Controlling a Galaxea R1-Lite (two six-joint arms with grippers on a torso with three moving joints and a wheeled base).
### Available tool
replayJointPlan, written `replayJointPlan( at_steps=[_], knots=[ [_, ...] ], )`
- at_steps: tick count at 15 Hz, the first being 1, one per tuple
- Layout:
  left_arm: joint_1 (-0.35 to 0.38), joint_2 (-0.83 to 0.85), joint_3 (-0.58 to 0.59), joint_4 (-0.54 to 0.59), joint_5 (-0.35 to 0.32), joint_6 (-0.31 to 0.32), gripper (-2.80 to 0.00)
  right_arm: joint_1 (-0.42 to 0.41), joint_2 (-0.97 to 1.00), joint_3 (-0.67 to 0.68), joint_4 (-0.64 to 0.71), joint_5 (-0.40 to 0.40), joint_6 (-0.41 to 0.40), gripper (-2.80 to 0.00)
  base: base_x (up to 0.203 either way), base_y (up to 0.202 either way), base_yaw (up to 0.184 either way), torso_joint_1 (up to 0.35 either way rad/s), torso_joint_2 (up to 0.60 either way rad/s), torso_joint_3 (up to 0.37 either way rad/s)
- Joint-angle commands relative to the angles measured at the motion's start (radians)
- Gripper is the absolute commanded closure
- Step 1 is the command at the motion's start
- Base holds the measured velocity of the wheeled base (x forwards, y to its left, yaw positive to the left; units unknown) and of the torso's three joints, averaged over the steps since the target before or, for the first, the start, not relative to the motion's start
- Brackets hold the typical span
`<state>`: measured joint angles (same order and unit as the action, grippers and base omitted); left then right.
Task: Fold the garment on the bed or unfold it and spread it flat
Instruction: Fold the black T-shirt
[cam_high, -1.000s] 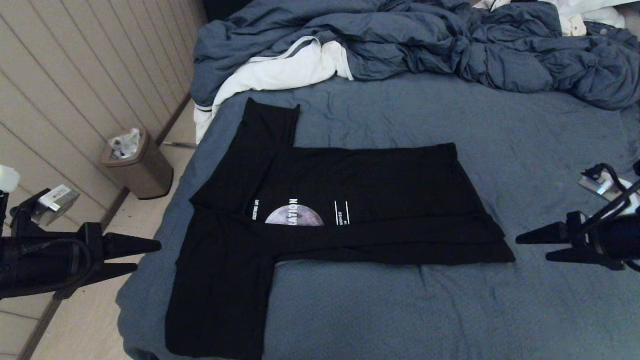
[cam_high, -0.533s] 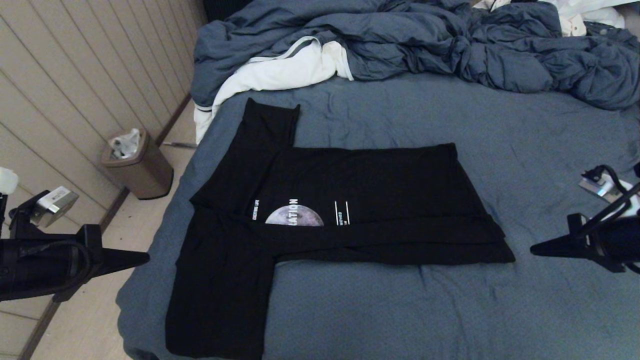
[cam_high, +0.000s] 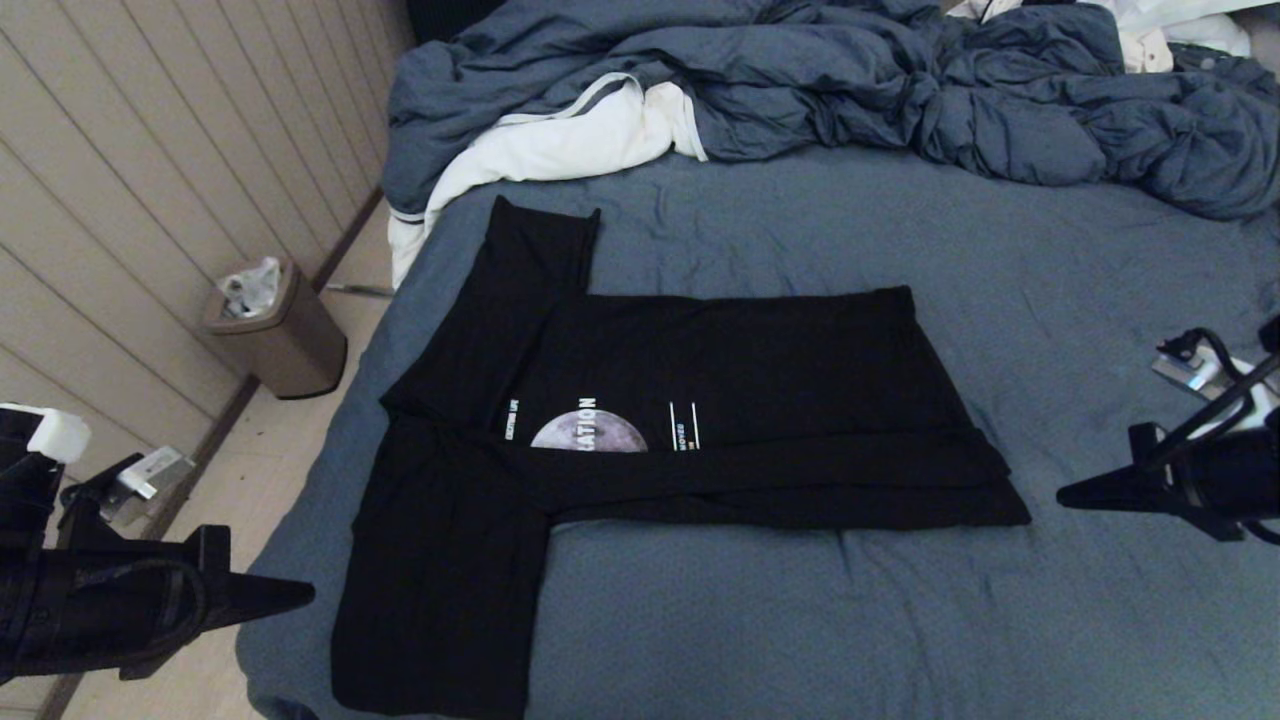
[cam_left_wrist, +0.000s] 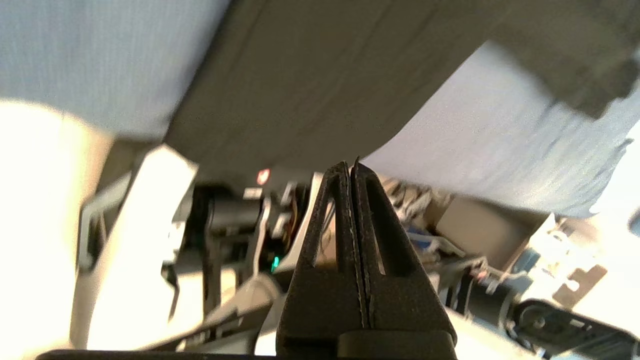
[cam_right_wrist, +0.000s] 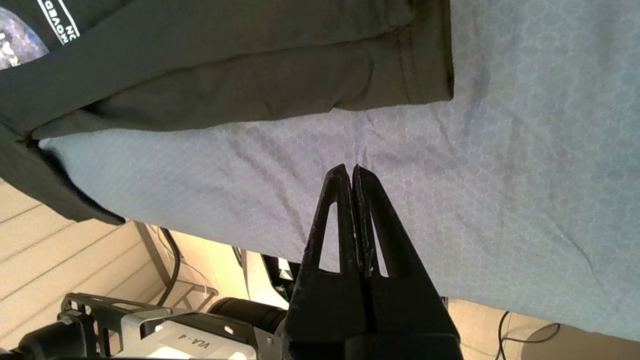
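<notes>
The garment (cam_high: 720, 380), a black T-shirt, lies on the bed (cam_high: 1050, 260) with its near long edge folded over, so only half of the grey moon print (cam_high: 588, 432) and some white lettering show. One sleeve (cam_high: 540, 240) points to the far side, the other (cam_high: 440, 590) toward the near edge. My left gripper (cam_high: 308, 594) hovers off the bed's left edge, shut and holding nothing. Over the bed to the right of the shirt's hem, my right gripper (cam_high: 1062, 494) is shut with nothing in it. The folded hem (cam_right_wrist: 420, 55) appears in the right wrist view ahead of the right gripper (cam_right_wrist: 351, 169). The left gripper (cam_left_wrist: 350, 165) points toward the near sleeve.
A crumpled blue-grey duvet (cam_high: 900, 90) and a white cloth (cam_high: 560, 140) fill the far end of the bed. A brown waste bin (cam_high: 275, 330) stands on the floor by the panelled wall at the left. Bare sheet lies in front of and to the right of the shirt.
Both grippers went from open to shut, holding nothing. The left gripper dropped lower beside the bed's left edge; the right one stayed in place. The shirt stayed still.
</notes>
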<state>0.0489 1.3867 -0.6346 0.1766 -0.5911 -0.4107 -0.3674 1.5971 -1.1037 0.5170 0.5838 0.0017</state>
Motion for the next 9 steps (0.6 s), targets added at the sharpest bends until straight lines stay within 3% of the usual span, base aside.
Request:
replayJointPlan(
  at_steps=[1,5,6,9],
  knots=[
    [0.005,0.016,0.057,-0.014,-0.003,-0.002,0.0,-0.004,0.012,-0.013,0.003,0.002,0.01,0.0,0.0,0.0,0.0,0.0,0.0,0.0],
    [0.101,0.108,0.119,-0.166,-0.003,-0.001,0.0,-0.004,0.012,-0.026,0.003,0.001,0.018,0.0,0.0,0.0,0.0,0.0,0.0,0.0],
    [0.112,0.14,0.133,-0.202,-0.003,0.001,-2.8,-0.004,0.007,-0.031,0.003,0.001,0.018,0.0,0.0,0.0,0.0,0.0,0.0,0.0],
    [0.119,0.219,0.158,-0.302,-0.003,0.004,-2.8,-0.002,0.012,-0.038,0.003,0.002,0.017,0.0,0.0,0.0,0.0,0.0,0.0,0.0]
  ],
)
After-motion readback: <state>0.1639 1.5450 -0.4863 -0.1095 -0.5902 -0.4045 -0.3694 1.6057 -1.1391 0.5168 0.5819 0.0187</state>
